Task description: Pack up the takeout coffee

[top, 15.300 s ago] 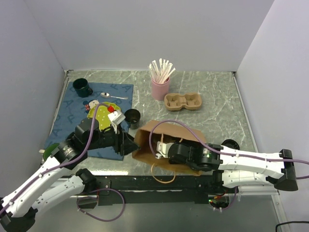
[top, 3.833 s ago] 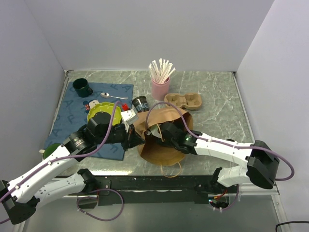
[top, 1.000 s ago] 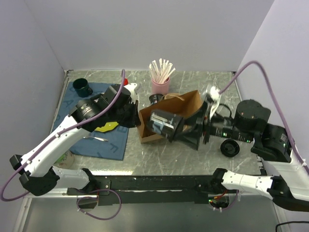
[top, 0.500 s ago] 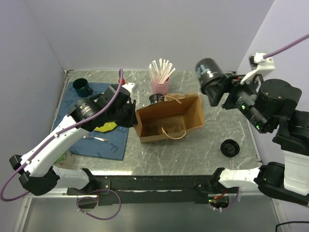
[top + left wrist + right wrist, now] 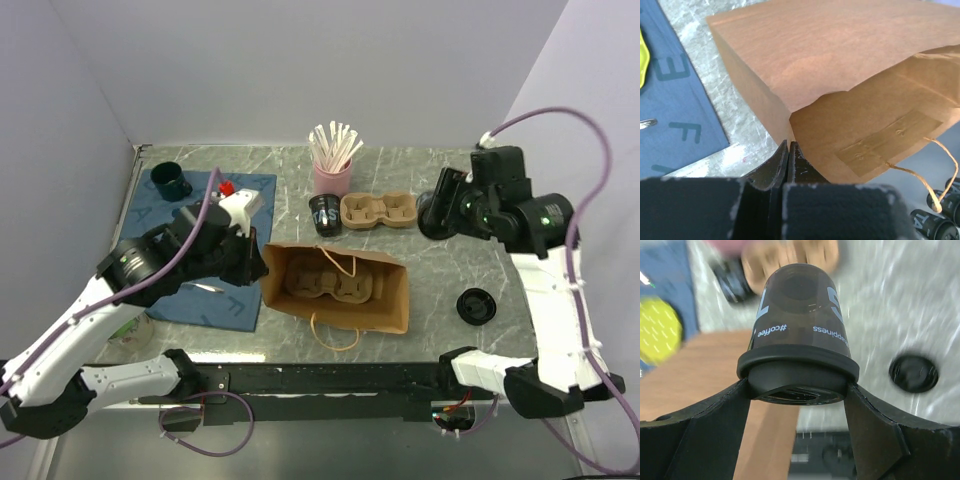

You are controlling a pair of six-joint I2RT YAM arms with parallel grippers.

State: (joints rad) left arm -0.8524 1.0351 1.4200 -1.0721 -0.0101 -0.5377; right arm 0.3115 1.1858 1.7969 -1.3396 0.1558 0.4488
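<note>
Gripping the coffee cup (image 5: 436, 205) by its lidded end, the right claw (image 5: 797, 390) has its jaws spread wide around the rim, up at the right of the top view. That arm stands tall off the tabletop (image 5: 450, 270), folded over at the elbow. At centre frame the paper bag (image 5: 385, 300) gapes toward the camera with a cup carrier (image 5: 325, 283) inside. The left claw (image 5: 789, 147) is pinched tight on the bag's left edge, its arm reaching in low from the lower left. The right wrist view's background is smeared. A loose lid (image 5: 913, 373) is just readable there, and a second cup (image 5: 732, 282) is only a dark blur at upper left.
</note>
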